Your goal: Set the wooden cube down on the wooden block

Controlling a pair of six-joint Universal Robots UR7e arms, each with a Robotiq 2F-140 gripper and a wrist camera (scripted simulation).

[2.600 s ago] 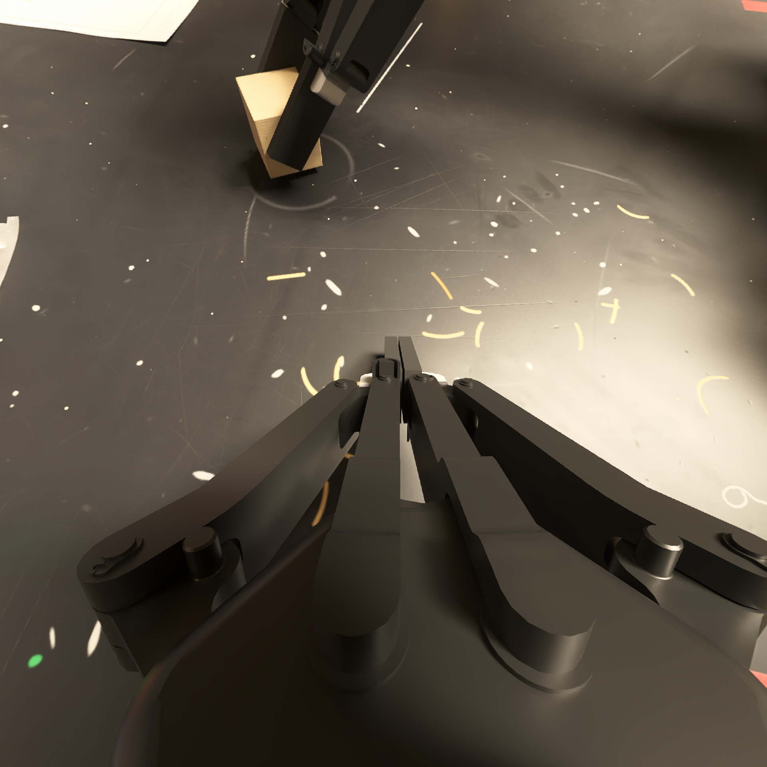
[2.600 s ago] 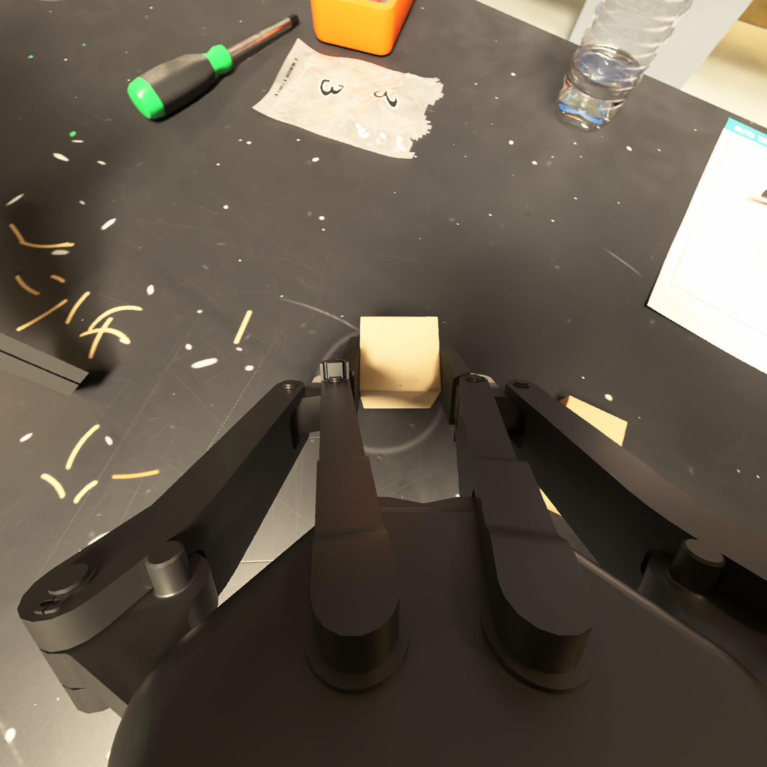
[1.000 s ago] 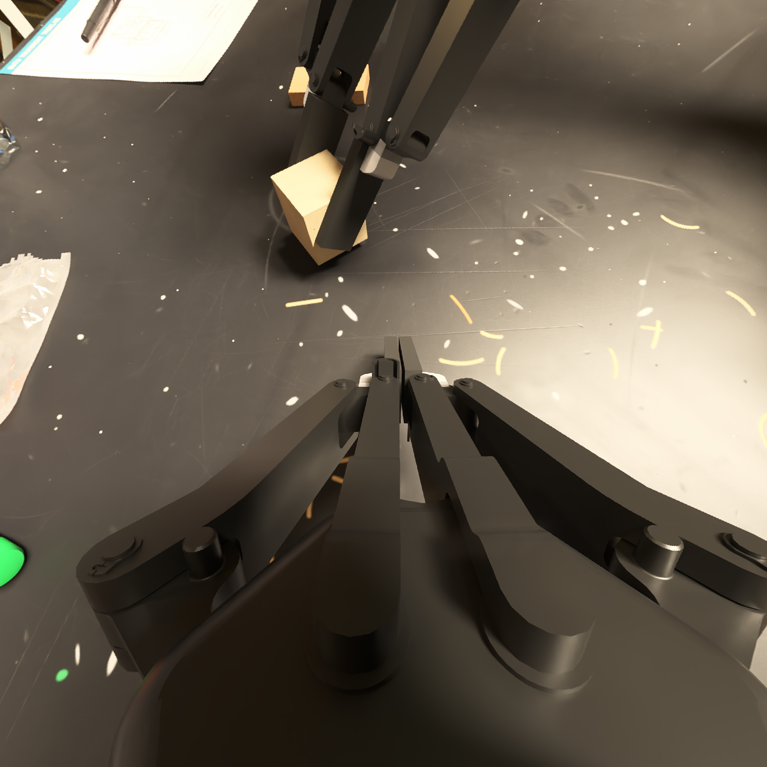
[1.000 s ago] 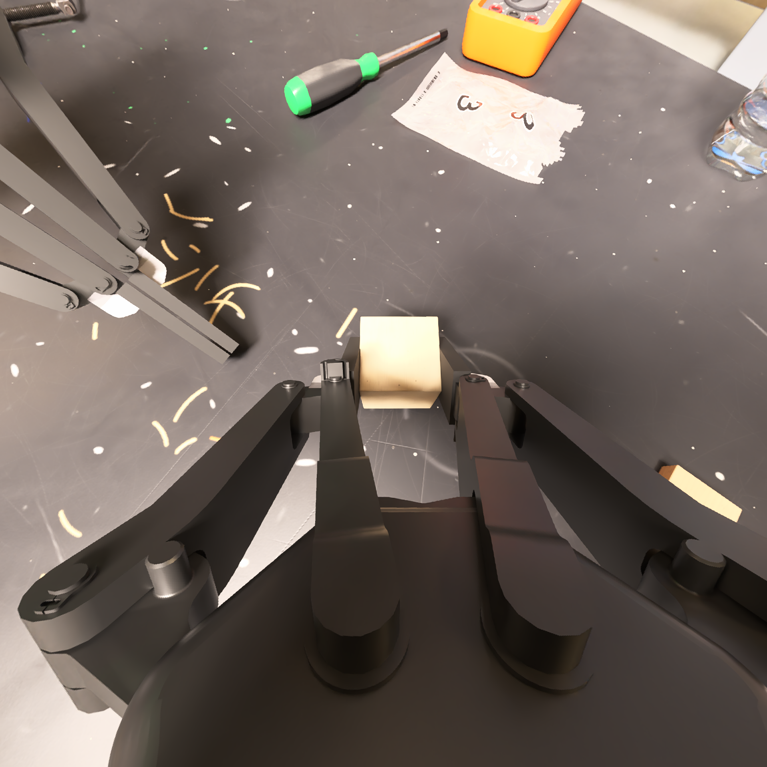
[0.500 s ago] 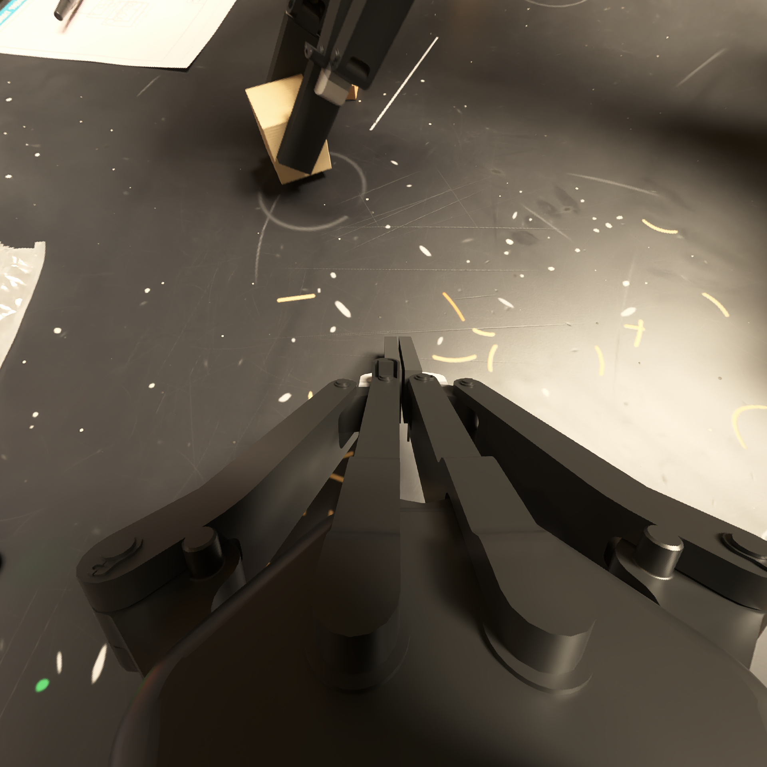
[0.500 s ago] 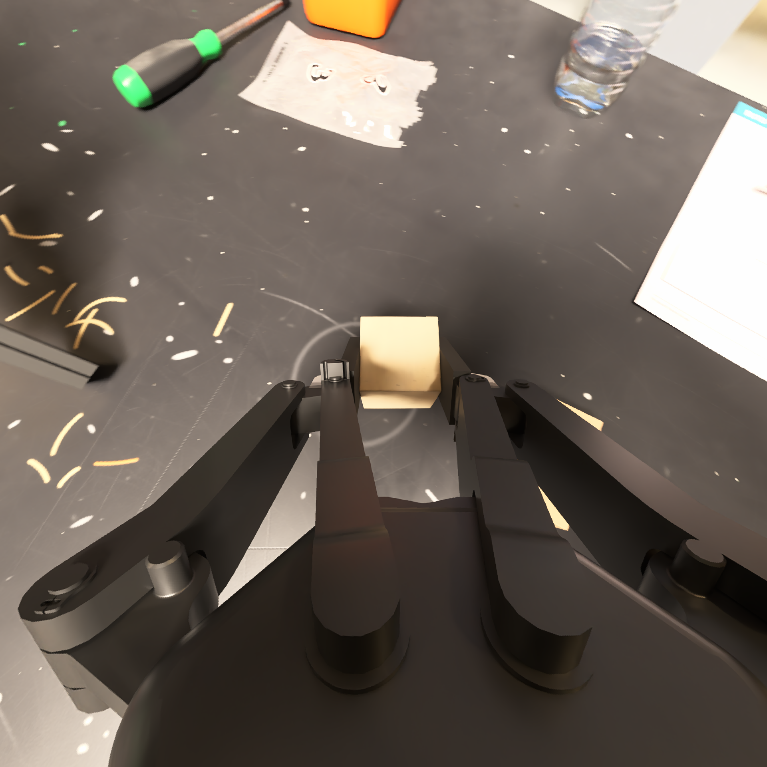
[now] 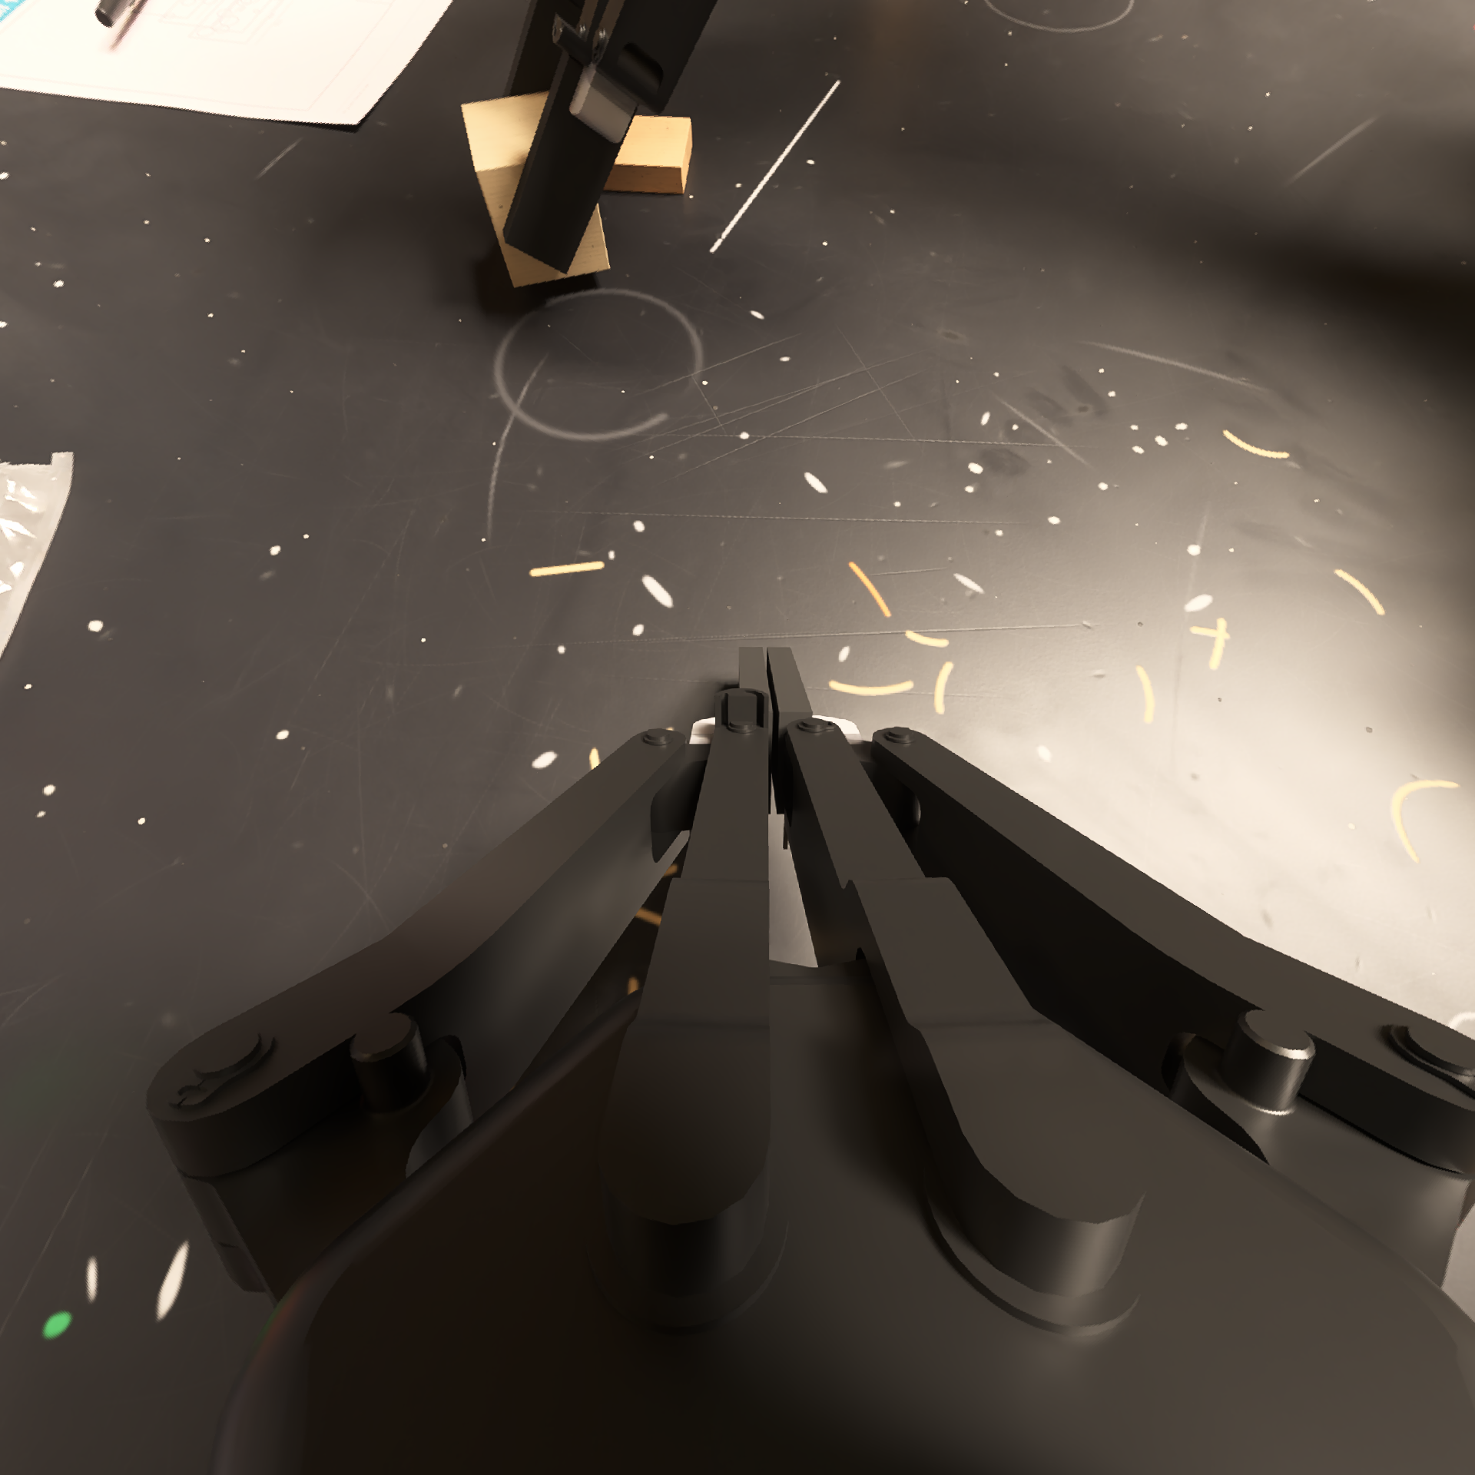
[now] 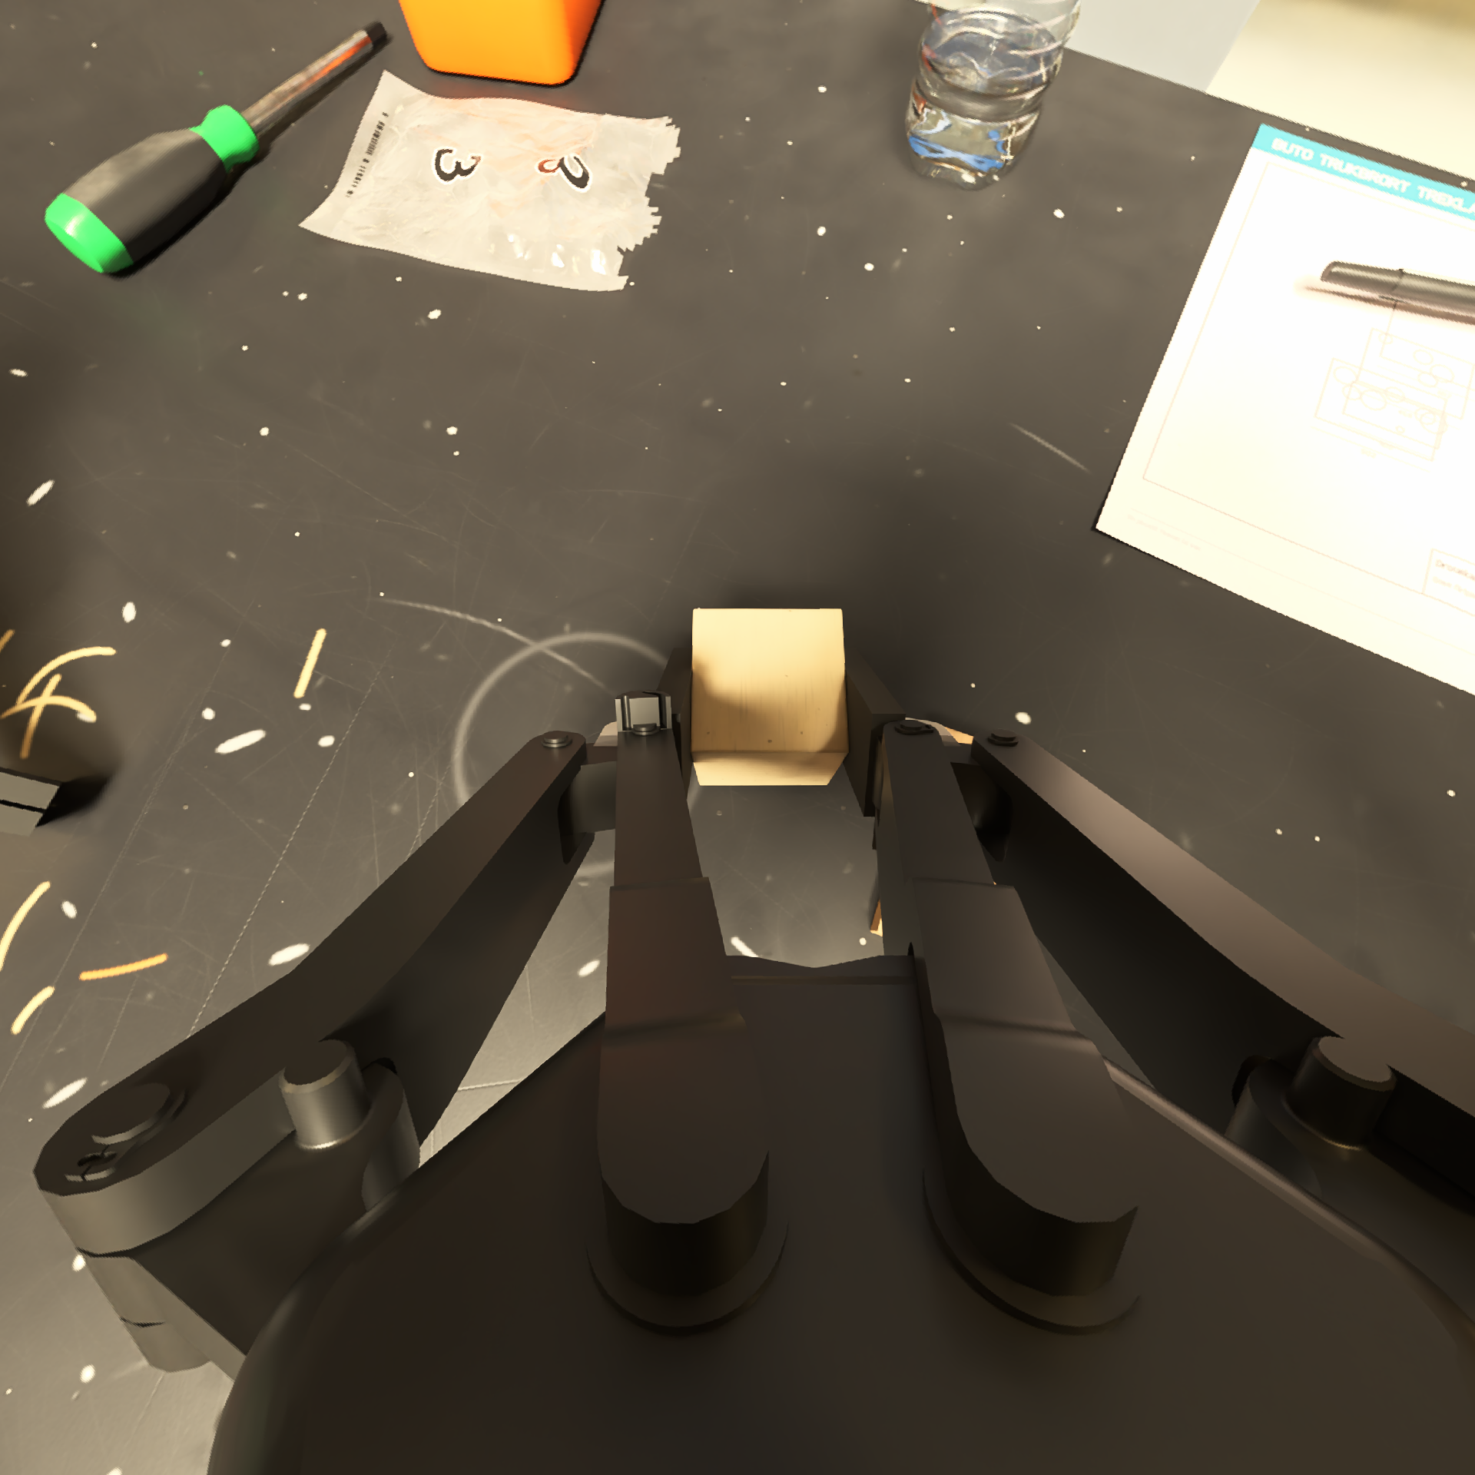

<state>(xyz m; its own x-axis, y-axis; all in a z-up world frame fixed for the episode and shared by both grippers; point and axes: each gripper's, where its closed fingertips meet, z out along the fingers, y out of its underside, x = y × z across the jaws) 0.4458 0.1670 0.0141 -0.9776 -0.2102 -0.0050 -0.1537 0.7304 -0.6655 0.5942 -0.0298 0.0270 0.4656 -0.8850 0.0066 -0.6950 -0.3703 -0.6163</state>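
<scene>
Two grippers | our right gripper clamps wooden cube, tilted, wooden block at its 2 o'clock for placing | left gripper closed, empty, parked clear

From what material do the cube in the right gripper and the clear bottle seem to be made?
The cube looks like pale unfinished wood: matte faces with faint grain lines. The bottle seems thin clear plastic, glossy, with ribbed walls showing bright reflections; glass cannot be fully excluded.
</scene>
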